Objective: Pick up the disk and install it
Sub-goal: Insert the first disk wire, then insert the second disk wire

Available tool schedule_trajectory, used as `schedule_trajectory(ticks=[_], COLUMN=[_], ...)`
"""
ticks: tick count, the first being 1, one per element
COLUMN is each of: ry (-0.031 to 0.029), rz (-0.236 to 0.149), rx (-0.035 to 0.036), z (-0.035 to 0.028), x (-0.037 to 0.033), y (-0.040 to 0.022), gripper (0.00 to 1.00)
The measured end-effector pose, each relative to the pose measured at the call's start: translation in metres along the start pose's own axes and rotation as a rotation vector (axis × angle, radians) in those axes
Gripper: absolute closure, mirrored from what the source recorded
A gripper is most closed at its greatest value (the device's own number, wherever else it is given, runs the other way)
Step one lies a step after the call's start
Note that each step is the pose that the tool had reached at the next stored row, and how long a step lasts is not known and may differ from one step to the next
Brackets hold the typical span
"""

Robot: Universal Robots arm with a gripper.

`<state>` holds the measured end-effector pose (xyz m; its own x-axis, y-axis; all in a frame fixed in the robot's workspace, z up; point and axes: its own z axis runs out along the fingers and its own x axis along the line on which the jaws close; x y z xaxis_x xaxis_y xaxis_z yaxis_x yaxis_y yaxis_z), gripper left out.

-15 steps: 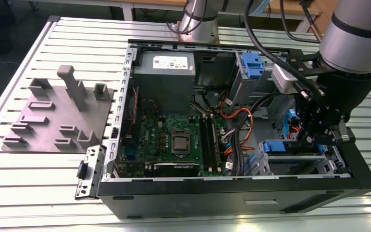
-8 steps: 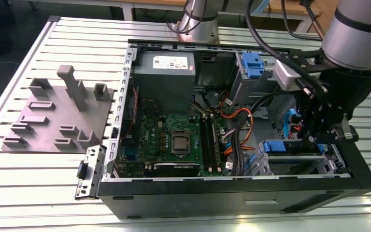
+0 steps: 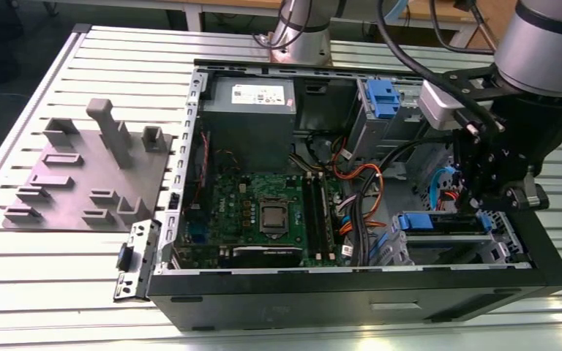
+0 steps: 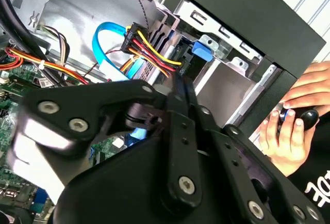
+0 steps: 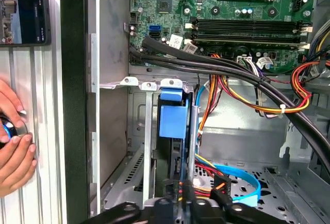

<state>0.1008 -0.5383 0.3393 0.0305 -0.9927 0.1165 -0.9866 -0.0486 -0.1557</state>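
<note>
- The arm's gripper (image 3: 483,196) hangs inside the open computer case (image 3: 359,292), down at the drive cage at about four o'clock in the exterior view.
- The disk (image 5: 171,123) stands on edge in a cage slot, its blue rail end facing out; the same blue end shows in the exterior view (image 3: 427,221).
- In the first wrist view the fingers (image 5: 183,195) are still closing at the drive's rear edge, so I take it as not clamped on the disk.
- My reading: the pickup is done and the drive is partly or mostly seated; whether it has latched I cannot tell.
- A person's hand (image 5: 13,149) rests on a control outside the case, beside a phone (image 5: 25,18).
</note>
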Motion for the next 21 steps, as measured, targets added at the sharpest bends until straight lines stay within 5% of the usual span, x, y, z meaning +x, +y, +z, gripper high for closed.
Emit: schedule_trajectory(ticks=[2,21], ry=[0.0,0.0], rz=[0.0,0.0], rx=[0.0,0.0], z=[-0.0001,-0.0049], x=[0.0,0.0006], y=[0.0,-0.0008], gripper=[0.89,0.89])
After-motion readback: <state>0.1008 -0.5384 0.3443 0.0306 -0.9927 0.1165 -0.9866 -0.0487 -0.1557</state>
